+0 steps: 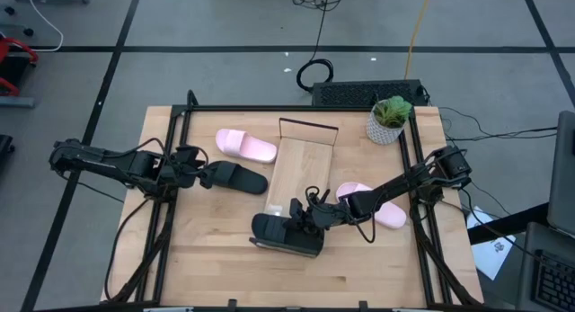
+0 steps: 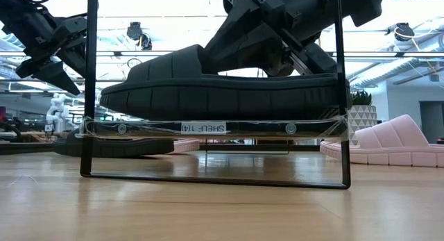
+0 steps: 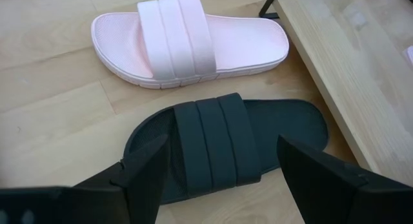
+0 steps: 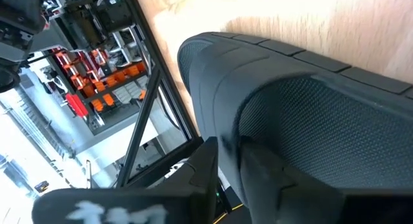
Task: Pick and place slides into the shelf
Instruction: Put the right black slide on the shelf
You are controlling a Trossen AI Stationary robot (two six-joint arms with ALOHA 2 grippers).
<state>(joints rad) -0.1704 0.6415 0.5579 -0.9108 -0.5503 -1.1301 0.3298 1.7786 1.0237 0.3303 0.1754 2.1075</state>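
Observation:
One black slide [image 1: 286, 236] lies crosswise at the near end of the shelf [image 1: 301, 164], a long light-wood board with a dark wire frame [image 2: 89, 95]. My right gripper [image 1: 305, 218] is shut on this slide. A second black slide [image 1: 237, 178] lies flat on the table left of the shelf. My left gripper [image 3: 222, 148] hangs open just above it, one finger on each side of its strap [image 3: 216, 143], touching nothing. One pink slide [image 3: 187, 43] lies beyond that one. The other pink slide [image 1: 377, 209] lies right of the shelf, under my right arm. My right gripper holds the black slide by the edge of its strap. One finger [image 4: 258, 166] is on the footbed side and the other [image 4: 205, 169] on the outer side. The fingers come slanting down from the table's right. The slide sits level, its sole at the shelf board's top [image 2: 222, 120].
A potted plant [image 1: 389, 119] stands at the table's far right corner. A dark frame [image 1: 171, 213] runs along the table's left and right sides. Bare wood lies near the front edge [image 1: 269, 280]. The room beyond holds racks and equipment.

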